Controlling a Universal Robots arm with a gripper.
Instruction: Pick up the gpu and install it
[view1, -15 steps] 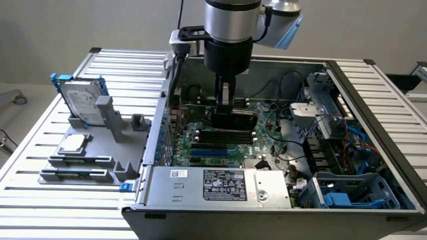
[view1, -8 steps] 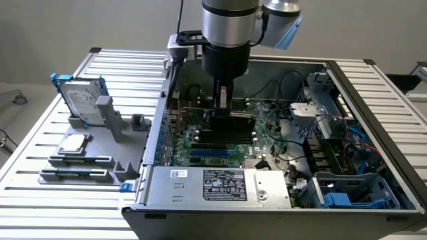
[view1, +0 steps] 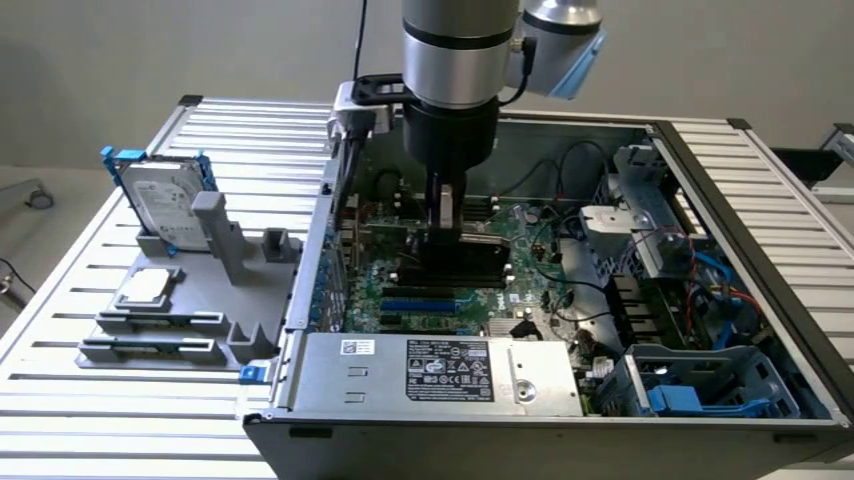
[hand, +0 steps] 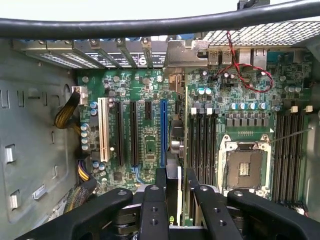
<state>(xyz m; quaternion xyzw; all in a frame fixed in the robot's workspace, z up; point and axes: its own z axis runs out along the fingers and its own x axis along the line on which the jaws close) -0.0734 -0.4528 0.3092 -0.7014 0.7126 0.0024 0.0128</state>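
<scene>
I'm holding the gpu (view1: 461, 262) over the motherboard (hand: 150, 145).
Gripper (hand: 176, 175) is clamping it: wrist view showing its thin edge, exterior view its black side.

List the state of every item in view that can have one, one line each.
Grey metal computer case: open, side panel off.
Thin flat gpu with glossy black shroud: gripped, upright inside the case.
Black gripper: shut on the gpu.
Square silver processor socket: empty.
Silver hard drive in blue frame: standing upright in grey plastic holder.
Small square silver processor chip: lying flat on the holder.
</scene>
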